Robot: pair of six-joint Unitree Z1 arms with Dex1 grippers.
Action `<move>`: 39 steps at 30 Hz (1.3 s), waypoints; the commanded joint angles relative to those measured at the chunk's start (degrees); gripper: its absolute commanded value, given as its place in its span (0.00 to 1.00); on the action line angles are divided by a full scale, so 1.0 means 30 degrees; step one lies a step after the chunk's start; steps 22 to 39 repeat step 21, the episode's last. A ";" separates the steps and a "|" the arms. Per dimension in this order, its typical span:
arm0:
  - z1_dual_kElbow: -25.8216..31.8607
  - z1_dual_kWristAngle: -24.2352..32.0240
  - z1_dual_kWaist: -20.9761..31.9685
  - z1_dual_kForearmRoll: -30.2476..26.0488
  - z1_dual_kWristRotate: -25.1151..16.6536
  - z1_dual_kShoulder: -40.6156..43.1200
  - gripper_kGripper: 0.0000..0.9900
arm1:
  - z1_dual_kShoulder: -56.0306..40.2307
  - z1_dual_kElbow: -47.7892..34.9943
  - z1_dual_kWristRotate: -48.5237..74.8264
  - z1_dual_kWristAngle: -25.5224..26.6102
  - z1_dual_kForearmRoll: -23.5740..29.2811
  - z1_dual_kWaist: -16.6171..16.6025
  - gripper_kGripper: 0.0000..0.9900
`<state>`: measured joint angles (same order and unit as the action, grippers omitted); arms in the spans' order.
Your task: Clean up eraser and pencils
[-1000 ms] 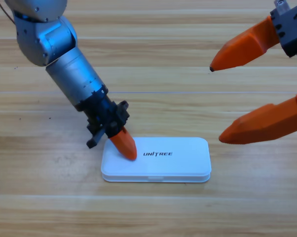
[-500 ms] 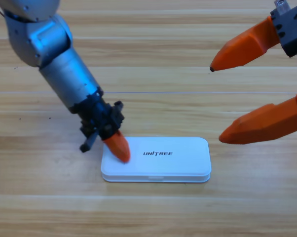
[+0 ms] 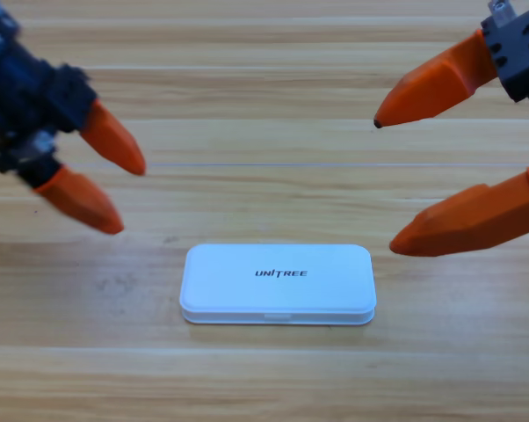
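I am holding my left gripper (image 3: pixel 122 195) spread wide, well clear of the shut white case (image 3: pixel 278 283).

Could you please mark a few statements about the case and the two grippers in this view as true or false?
1. The white case is shut. True.
2. The left gripper presses on the case's lid. False: it is up at the left edge, off the case, jaws apart.
3. The right gripper has its jaws apart. True.
4. A pencil lies on the table beside the case. False: no pencil or eraser shows.
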<state>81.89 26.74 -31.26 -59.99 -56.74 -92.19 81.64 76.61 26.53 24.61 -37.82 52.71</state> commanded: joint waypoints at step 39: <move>-0.1956 -0.3611 -0.1035 0.5142 0.5555 0.4246 1.00 | 0.0269 -0.0722 -0.0319 0.0117 0.0653 -0.0226 0.99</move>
